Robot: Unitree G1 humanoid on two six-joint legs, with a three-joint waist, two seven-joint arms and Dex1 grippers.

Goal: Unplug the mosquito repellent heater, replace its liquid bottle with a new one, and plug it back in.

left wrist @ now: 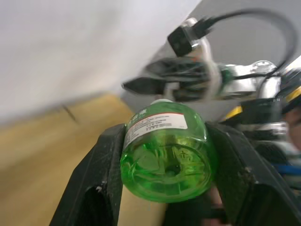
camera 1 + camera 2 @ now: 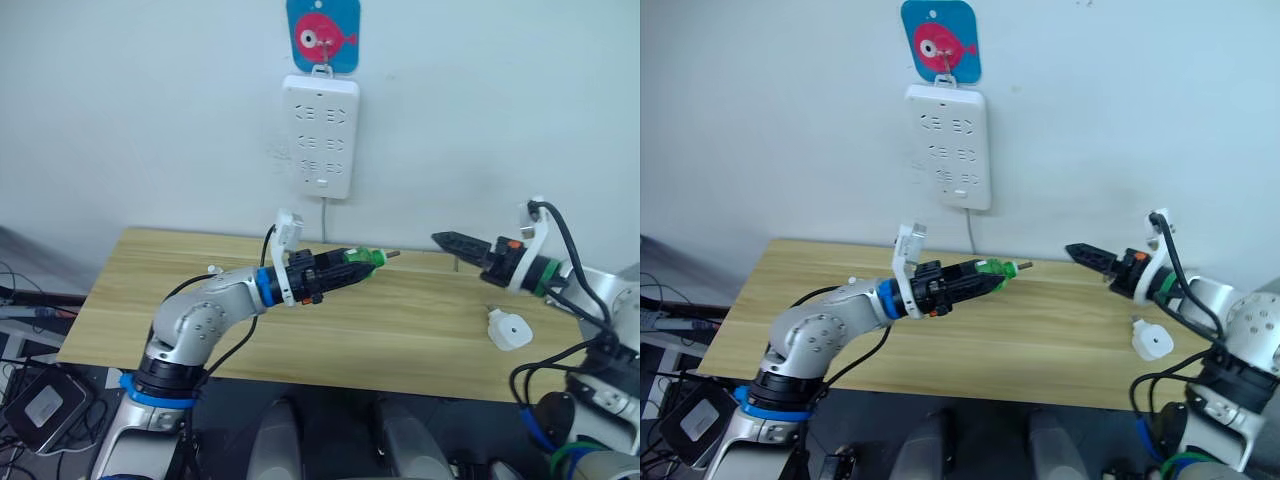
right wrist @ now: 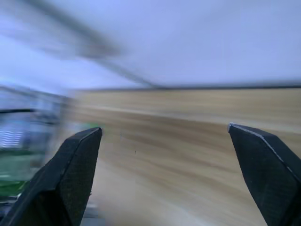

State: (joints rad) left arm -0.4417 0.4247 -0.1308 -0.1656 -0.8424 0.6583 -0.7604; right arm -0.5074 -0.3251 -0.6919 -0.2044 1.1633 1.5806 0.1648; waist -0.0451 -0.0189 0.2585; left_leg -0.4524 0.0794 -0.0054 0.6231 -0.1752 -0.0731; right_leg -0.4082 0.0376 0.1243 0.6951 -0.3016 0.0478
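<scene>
My left gripper [image 2: 345, 268] is shut on the liquid bottle [image 2: 366, 259], a small green translucent bottle held level above the table with its thin bare wick stem pointing right. In the left wrist view its round base [image 1: 164, 160] sits clamped between both fingers. The mosquito repellent heater [image 2: 508, 330], a small white rounded unit, lies unplugged on the table near the right front edge. My right gripper [image 2: 447, 240] hovers above the table's back right, pointing left toward the bottle; in its wrist view the fingers [image 3: 70, 165] stand wide apart around nothing. The new one is mostly hidden behind my left arm.
A long white power strip [image 2: 321, 137] hangs on the wall under a blue fish hook [image 2: 322, 35], its cord dropping behind the wooden table [image 2: 150, 300]. Cables and a small box [image 2: 40, 405] lie on the floor at the left.
</scene>
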